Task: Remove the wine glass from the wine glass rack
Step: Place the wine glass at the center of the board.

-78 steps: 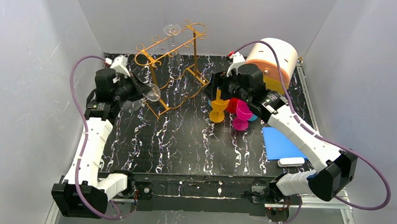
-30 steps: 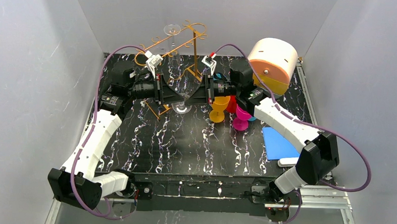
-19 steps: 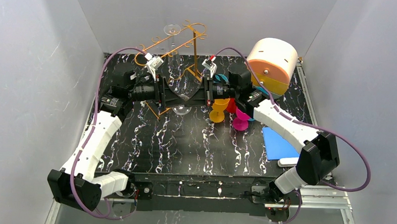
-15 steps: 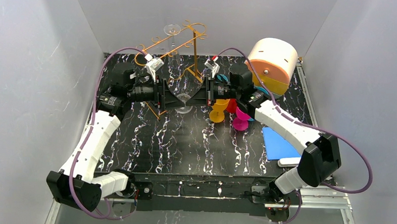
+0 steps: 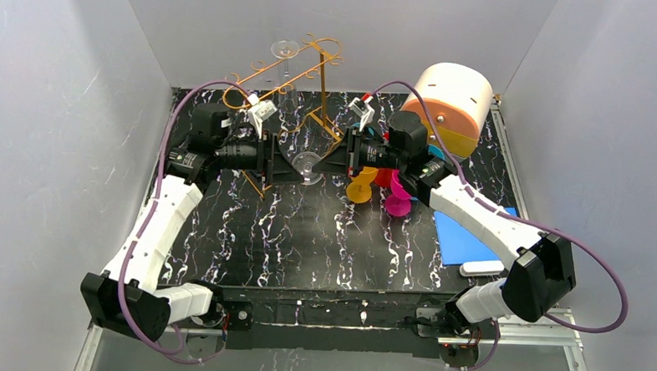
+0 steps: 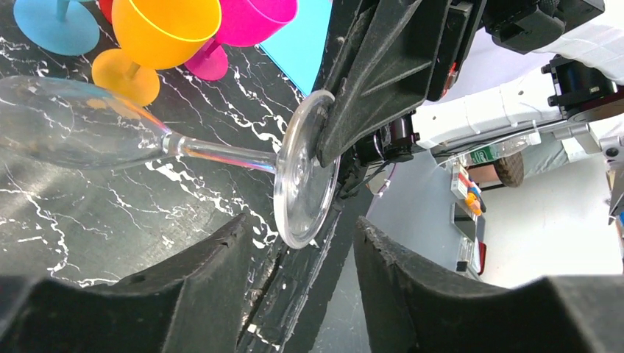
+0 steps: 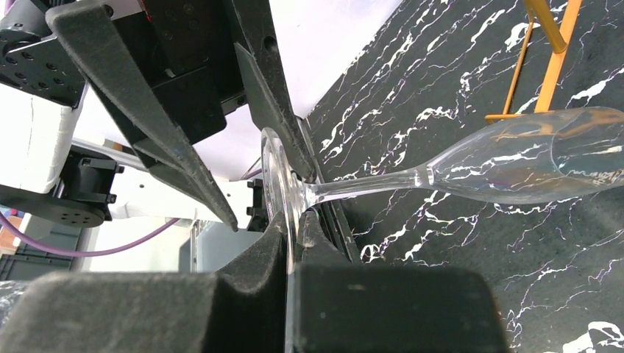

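Observation:
A clear wine glass (image 5: 309,165) hangs upside down in mid-air between my two grippers, bowl (image 6: 73,132) down and foot (image 6: 305,180) up. My right gripper (image 7: 293,235) is shut on the rim of the foot; its fingers (image 6: 383,66) show pinching it in the left wrist view. My left gripper (image 6: 298,250) stands open just short of the foot, touching nothing. The gold wine glass rack (image 5: 290,77) stands behind at the back, with another clear glass (image 5: 285,51) hanging from its top rails.
Orange (image 5: 360,187), pink (image 5: 398,197) and red plastic goblets crowd under the right arm. A big cream and orange drum (image 5: 450,103) sits back right. A blue board (image 5: 461,237) and a white block (image 5: 482,267) lie at the right.
My left gripper carried the glass in to the right gripper, opened and let go of the glass foot. The right gripper now carries the glass alone and has shifted it slightly right and up.

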You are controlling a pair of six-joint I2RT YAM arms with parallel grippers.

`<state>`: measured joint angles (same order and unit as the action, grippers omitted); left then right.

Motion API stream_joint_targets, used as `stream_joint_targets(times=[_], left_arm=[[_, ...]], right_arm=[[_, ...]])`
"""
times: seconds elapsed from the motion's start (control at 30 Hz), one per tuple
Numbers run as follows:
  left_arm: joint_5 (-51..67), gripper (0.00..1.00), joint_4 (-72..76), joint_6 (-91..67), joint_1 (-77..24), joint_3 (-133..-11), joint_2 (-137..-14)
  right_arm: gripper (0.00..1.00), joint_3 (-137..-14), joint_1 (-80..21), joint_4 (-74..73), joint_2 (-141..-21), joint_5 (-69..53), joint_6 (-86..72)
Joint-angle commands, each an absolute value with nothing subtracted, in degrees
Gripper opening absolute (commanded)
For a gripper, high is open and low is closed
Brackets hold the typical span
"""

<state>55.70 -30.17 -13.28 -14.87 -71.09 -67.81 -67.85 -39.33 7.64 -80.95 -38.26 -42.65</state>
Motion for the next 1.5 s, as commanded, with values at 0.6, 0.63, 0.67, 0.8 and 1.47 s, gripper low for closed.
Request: stream_joint_targets(times=[0.6, 0.63, 0.67, 0.8, 1.47], left_arm=[[55.1, 0.0, -21.5, -18.0, -17.8, -68.0, -70.6], [55.1, 0.0, -21.1, -17.9, -17.9, -67.8, -70.3], [55.0, 0.0, -20.9, -17.7, -17.9, -67.4, -70.0], [55.0, 0.0, -20.9, -16.7, -17.9, -66.5, -68.9], [67.5, 0.0, -8.4, -7.1, -17.9, -56.5, -59.5]], right_arm=[[0.01, -68.7, -39.0, 14.8, -80.4, -40.5, -43.4], [0.01, -68.7, -39.1, 14.8, -80.3, -40.4, -43.4], [0.01, -68.5, -39.0, 14.8, -80.3, -40.3, -43.4], [0.08, -68.4, -39.0, 14.8, -79.8, -39.6, -43.4], [0.8, -69.8, -28.4, -1.5, -74.1, -30.5, -39.1]])
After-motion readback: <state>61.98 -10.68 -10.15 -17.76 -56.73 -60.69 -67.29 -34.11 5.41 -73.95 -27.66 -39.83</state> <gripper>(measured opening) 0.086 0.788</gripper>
